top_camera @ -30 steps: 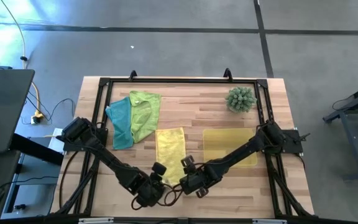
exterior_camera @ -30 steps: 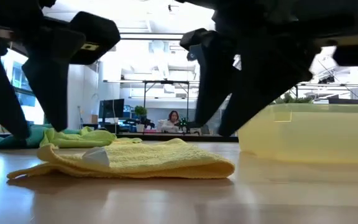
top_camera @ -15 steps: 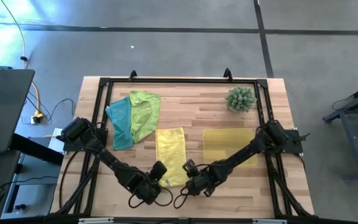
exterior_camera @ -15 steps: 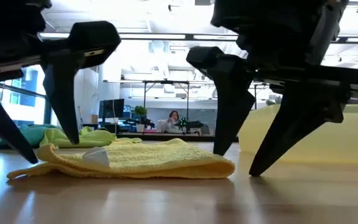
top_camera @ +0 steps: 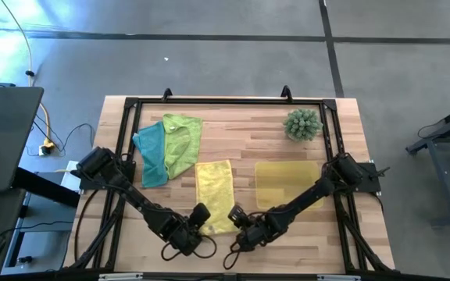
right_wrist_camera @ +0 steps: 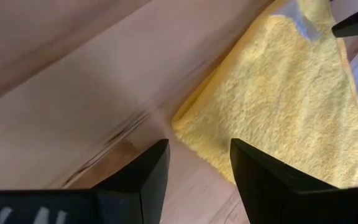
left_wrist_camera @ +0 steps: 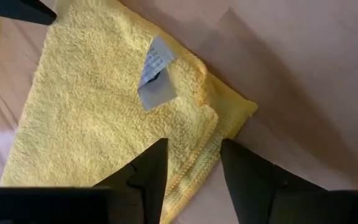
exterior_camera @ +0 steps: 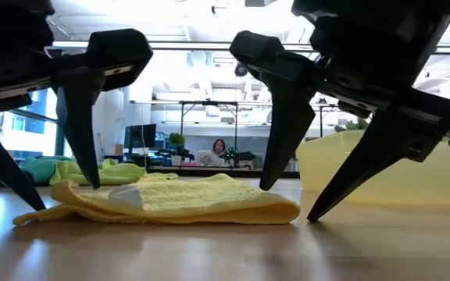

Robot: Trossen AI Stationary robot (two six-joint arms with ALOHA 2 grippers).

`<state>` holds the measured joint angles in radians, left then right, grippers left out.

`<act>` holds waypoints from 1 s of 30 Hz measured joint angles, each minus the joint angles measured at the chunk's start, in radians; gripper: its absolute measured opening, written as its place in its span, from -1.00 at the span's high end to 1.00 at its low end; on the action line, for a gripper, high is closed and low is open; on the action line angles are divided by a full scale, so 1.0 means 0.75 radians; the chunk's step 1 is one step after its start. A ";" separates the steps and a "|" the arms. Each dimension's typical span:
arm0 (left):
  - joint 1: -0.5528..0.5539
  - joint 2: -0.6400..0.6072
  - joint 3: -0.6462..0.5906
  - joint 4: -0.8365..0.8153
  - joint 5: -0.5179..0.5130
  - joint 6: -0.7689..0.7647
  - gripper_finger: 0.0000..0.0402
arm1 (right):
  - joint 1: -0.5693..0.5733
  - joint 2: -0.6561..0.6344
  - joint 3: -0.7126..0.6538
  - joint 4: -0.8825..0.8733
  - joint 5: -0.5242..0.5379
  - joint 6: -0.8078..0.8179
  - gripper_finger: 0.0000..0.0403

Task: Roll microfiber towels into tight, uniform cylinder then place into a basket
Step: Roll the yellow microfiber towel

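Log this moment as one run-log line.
left pincer: open at yellow towel corner | right pincer: open at other near corner | basket: empty

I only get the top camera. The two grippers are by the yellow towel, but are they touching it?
Observer: In the low view the left gripper has its fingertips at the yellow towel's near edge, one each side of a corner.
Operator: And the other one?
Observer: The right gripper stands open astride the towel's other near corner, tips about on the table.
Operator: Is anything on the towel?
Observer: The left wrist view shows a small white tag near its corner.
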<state>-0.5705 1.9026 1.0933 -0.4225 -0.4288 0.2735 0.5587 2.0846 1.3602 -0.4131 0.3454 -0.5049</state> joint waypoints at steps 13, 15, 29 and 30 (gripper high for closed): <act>-0.049 -0.001 0.079 -0.163 -0.019 -0.075 0.31 | -0.021 0.003 -0.002 0.055 -0.025 0.009 0.17; -0.058 -0.001 0.079 -0.186 0.002 -0.081 0.31 | -0.030 0.003 -0.002 0.058 -0.039 0.009 0.17; -0.050 -0.006 -0.011 -0.060 0.010 -0.036 0.31 | -0.045 0.003 -0.002 0.080 -0.082 0.011 0.17; -0.050 -0.008 -0.018 -0.051 0.002 -0.036 0.31 | -0.046 0.003 -0.002 0.082 -0.083 0.011 0.17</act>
<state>-0.6079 1.8969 1.0799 -0.4609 -0.4276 0.2462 0.5245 2.0865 1.3590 -0.3517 0.2831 -0.4965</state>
